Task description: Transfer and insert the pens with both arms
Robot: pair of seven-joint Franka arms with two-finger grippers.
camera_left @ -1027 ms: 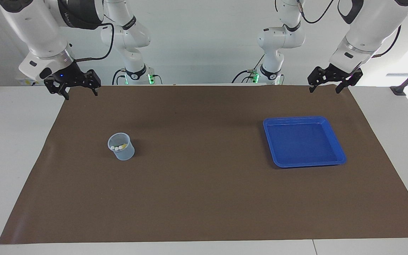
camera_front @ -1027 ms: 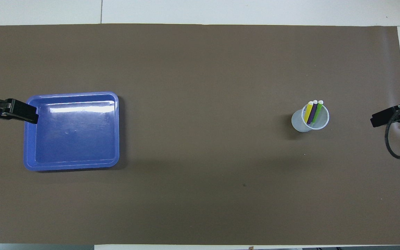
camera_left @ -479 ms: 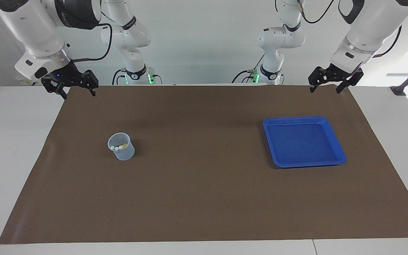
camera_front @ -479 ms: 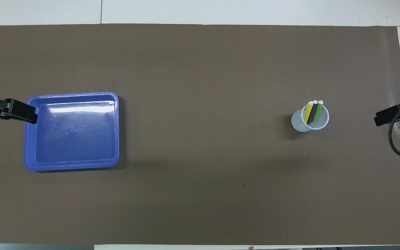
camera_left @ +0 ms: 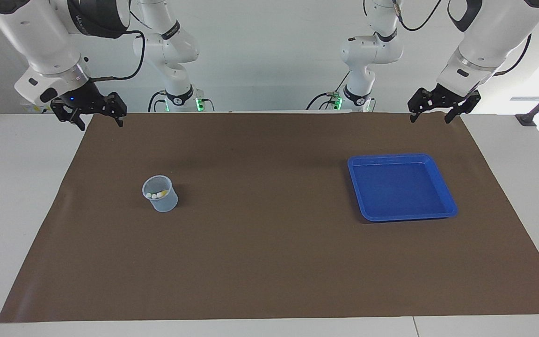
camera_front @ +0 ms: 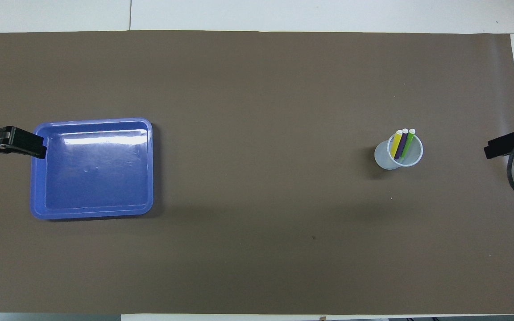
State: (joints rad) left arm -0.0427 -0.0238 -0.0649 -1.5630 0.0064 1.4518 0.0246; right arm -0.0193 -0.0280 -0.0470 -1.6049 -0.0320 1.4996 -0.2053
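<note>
You have a blue tray (camera_front: 92, 209) lying toward the left arm's end of the brown mat (camera_front: 257, 249). The yellow pen (camera_front: 396, 143), purple pen (camera_front: 401, 144) and green pen (camera_front: 408, 142) stand leaning in the clear cup (camera_front: 386, 161), pale ends up. Left gripper (camera_left: 429, 117) and right gripper (camera_left: 100, 124) both hang over the mat's short ends, jaws spread wide, holding nothing

Two large white jointed arms, glossy shells, dark joint bands, silver wrist rings. Black two-finger grippers: left gripper (camera_left: 430, 112), right gripper (camera_left: 95, 120). Black cables looping from wrists. Small blue light on right wrist.
</note>
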